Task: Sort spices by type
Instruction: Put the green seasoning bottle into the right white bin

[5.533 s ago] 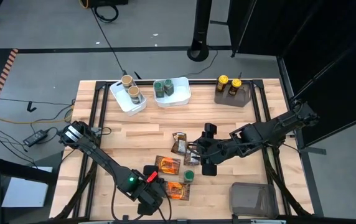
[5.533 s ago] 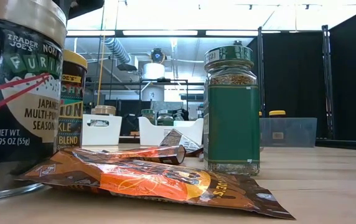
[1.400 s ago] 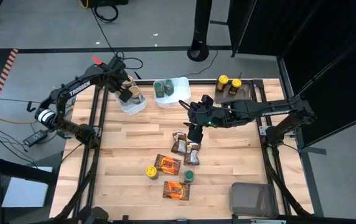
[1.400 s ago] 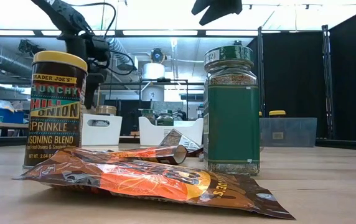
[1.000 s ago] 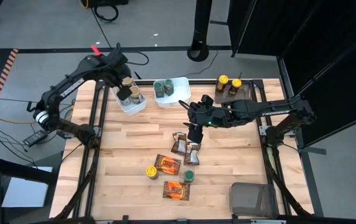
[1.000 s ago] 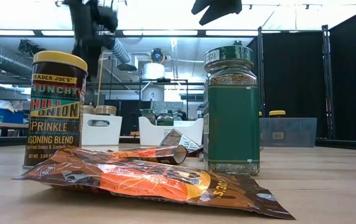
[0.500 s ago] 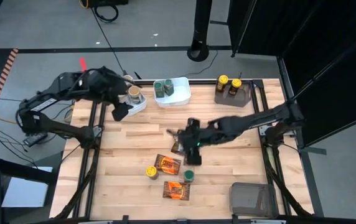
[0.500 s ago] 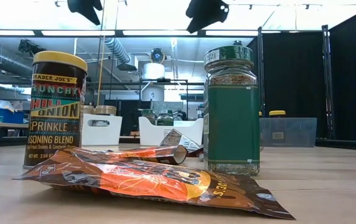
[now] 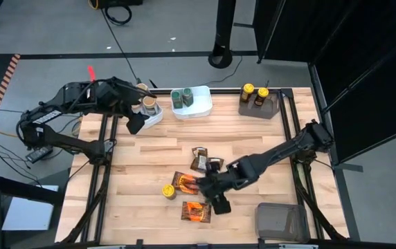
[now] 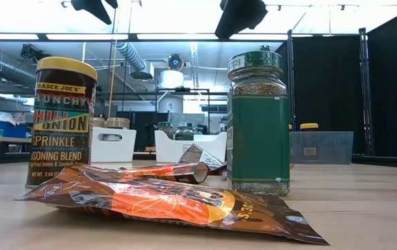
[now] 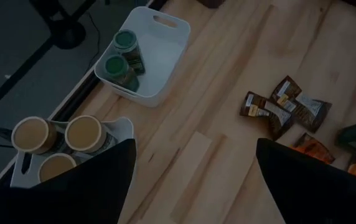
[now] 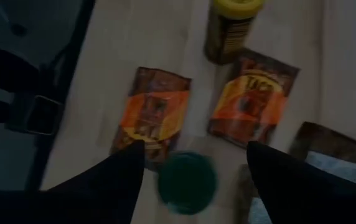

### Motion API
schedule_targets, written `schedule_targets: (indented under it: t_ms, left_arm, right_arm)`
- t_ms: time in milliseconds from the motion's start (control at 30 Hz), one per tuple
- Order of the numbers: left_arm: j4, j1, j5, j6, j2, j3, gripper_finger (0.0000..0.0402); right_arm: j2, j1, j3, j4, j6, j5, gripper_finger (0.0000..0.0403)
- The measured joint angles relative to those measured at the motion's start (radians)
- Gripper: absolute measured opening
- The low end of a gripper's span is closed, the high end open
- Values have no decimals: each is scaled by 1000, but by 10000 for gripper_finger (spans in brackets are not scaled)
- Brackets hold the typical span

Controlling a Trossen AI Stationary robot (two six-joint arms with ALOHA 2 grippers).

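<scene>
The loose spices lay in the middle of the wooden table [image 9: 149,149]. A green-lidded jar [image 12: 187,182] stood near the front edge, between an orange packet [image 9: 186,182] behind it and another orange packet [image 9: 196,211] in front of it. A yellow-lidded jar [image 9: 167,189] stood just to the left of them, and 2 or 3 brown packets [image 9: 204,160] lay in a small heap a little further back.

The right claw [image 9: 214,196] hung low above the green-lidded jar, with its 2 fingers apart and 1 on each side of the lid in the right wrist view; it held nothing.

At the back of the table, a white tub [image 9: 151,119] on the left carried 3 tan-lidded jars [image 11: 84,132]. Next to it, a second white tub [image 9: 202,104] carried 2 more green-lidded jars [image 11: 117,69]. Further right, a brown bin [image 9: 269,108] held 2 yellow-lidded jars [image 9: 255,92]. Another grey-brown bin [image 9: 281,221] stood at the front right corner.

The left claw [image 9: 134,122] hung just beside the tub with the tan lids, with its fingers wide apart and nothing between them.
</scene>
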Motion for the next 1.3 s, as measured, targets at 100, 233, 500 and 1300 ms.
schedule_targets:
  t_ms: [100, 233, 500, 1300]
  left_arm:
    - [4, 0, 0, -2, 0, 0, 337]
    - [7, 0, -2, -2, 0, 0, 334]
    - [5, 0, -17, -2, 0, -1, 333]
    - [-12, 0, -17, 23, 0, -1, 332]
  right_arm:
    - [3, 25, 0, 2, 25, 9, 302]
    - [37, 47, -2, 2, 30, 47, 318]
    - [102, 50, -2, 42, 35, 85, 327]
    - [150, 41, -1, -63, 121, 91, 276]
